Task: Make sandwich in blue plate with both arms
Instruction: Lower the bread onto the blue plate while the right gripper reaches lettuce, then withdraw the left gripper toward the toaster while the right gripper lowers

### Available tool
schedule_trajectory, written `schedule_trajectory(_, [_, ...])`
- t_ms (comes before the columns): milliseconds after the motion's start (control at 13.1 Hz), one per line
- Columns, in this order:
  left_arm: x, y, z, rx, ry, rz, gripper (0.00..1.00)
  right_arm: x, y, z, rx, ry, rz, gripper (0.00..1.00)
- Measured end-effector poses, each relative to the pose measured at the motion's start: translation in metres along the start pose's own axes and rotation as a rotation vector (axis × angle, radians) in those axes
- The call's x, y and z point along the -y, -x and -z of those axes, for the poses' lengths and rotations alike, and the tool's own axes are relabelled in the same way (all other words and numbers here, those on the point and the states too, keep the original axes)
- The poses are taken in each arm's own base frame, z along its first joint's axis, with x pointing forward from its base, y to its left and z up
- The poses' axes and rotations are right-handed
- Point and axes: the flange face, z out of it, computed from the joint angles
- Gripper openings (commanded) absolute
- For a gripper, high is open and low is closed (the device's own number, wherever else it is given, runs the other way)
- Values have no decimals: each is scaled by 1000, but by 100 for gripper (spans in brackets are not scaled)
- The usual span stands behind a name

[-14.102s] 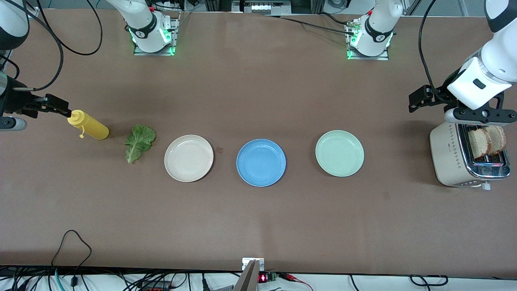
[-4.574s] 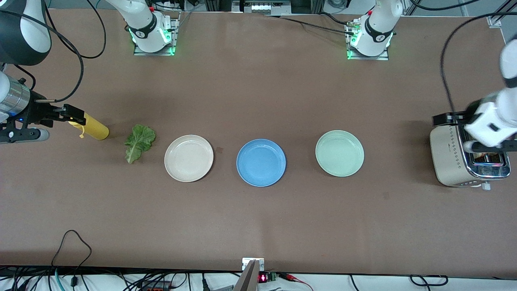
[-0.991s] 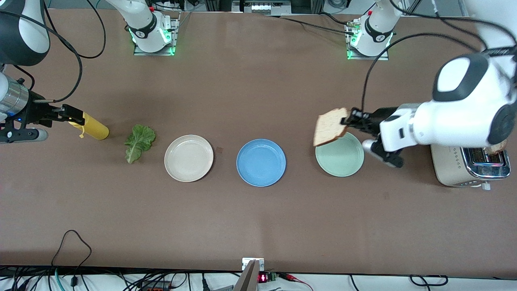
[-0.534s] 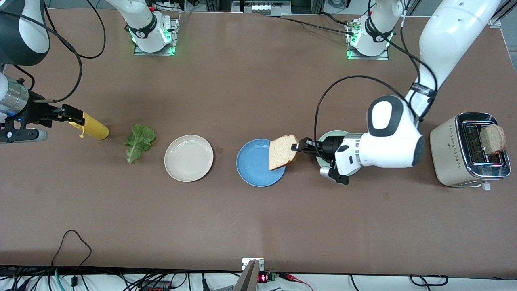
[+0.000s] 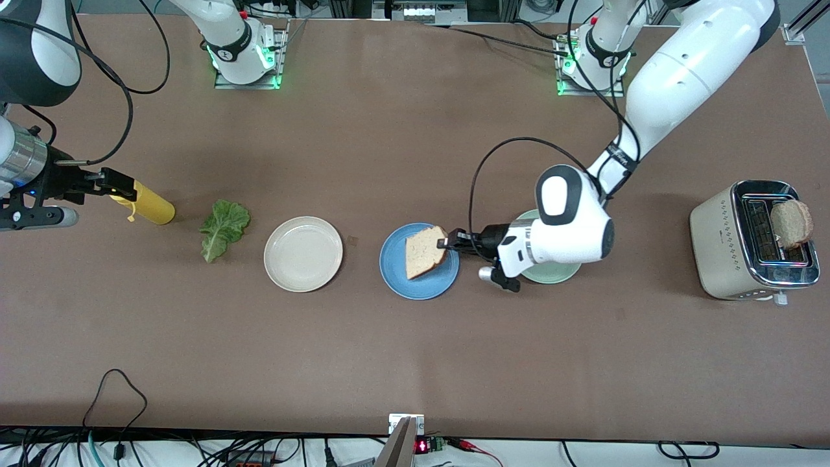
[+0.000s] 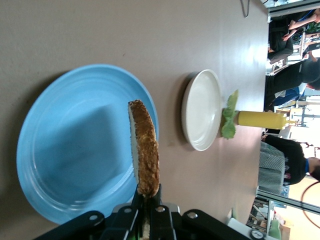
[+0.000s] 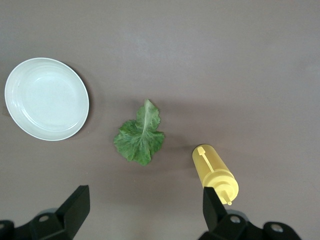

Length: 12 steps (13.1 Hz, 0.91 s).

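Note:
The blue plate (image 5: 397, 267) (image 6: 65, 150) lies mid-table between two other plates. A light brown bread slice (image 5: 423, 251) (image 6: 145, 150) hangs tilted, edge-on, just over its half toward the left arm's end. My left gripper (image 5: 445, 244) (image 6: 148, 192) is shut on that slice's edge. A second slice (image 5: 791, 222) stands in the toaster (image 5: 723, 243). The green lettuce leaf (image 5: 224, 228) (image 7: 140, 138) lies flat on the table toward the right arm's end. My right gripper (image 5: 120, 187) (image 7: 145, 205) waits open over the table, by the cap of the yellow bottle (image 5: 148, 205) (image 7: 215, 172).
A beige plate (image 5: 303, 253) (image 6: 200, 110) (image 7: 46, 98) sits between the lettuce and the blue plate. A pale green plate (image 5: 552, 275) is largely covered by the left wrist. The toaster stands at the left arm's end of the table.
The left arm has lifted a bread slice from the toaster and carried it past the green plate; over the last half second it moved lower over the blue plate. The right arm has moved only a little.

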Motion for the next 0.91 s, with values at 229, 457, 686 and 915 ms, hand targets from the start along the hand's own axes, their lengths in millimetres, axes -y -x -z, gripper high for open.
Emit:
schedule_trajectory(229, [21, 3, -16, 8, 13, -3, 99, 3, -6, -16, 27, 0, 6, 100])
schedule_trajectory(457, [23, -2, -7, -10, 15, -13, 100, 8, -13, -33, 58, 0, 15, 100])
schedule_trajectory(686, [27, -12, 25, 4, -23, -76, 100, 15, -21, -56, 93, 1, 26, 100])
schedule_trajectory(915, [20, -15, 76, 111, -169, -225, 100, 18, -30, -96, 77, 6, 30, 100])
